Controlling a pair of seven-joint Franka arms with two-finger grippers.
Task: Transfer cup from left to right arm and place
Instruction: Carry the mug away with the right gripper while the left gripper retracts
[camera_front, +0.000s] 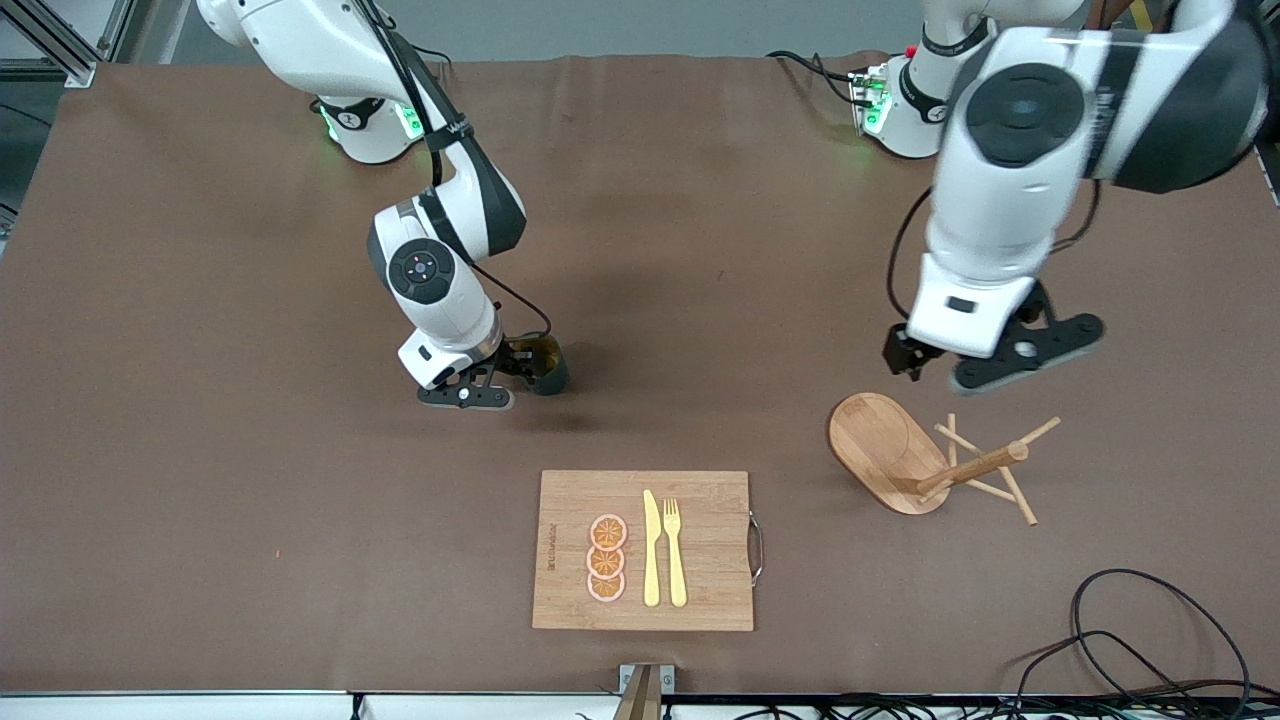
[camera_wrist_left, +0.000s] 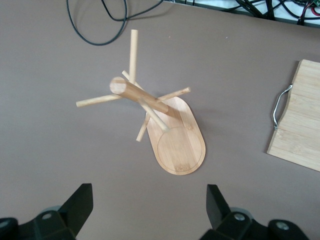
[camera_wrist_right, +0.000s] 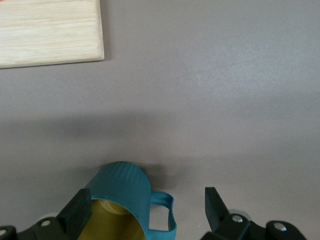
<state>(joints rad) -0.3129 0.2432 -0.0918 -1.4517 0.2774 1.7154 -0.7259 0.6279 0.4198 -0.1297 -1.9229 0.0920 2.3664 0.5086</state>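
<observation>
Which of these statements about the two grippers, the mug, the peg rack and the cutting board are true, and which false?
1. The small teal-green mug sits between the right gripper's open fingers. True.
2. The left gripper holds the mug. False: it is open and empty, over the table by the wooden peg rack.
3. The wooden peg rack stands upright. False: it lies tipped on its side.
4. A yellow knife and fork lie on the wooden cutting board. True.
5. The mug rests on the cutting board. False: it is on the brown table, farther from the front camera than the board.
</observation>
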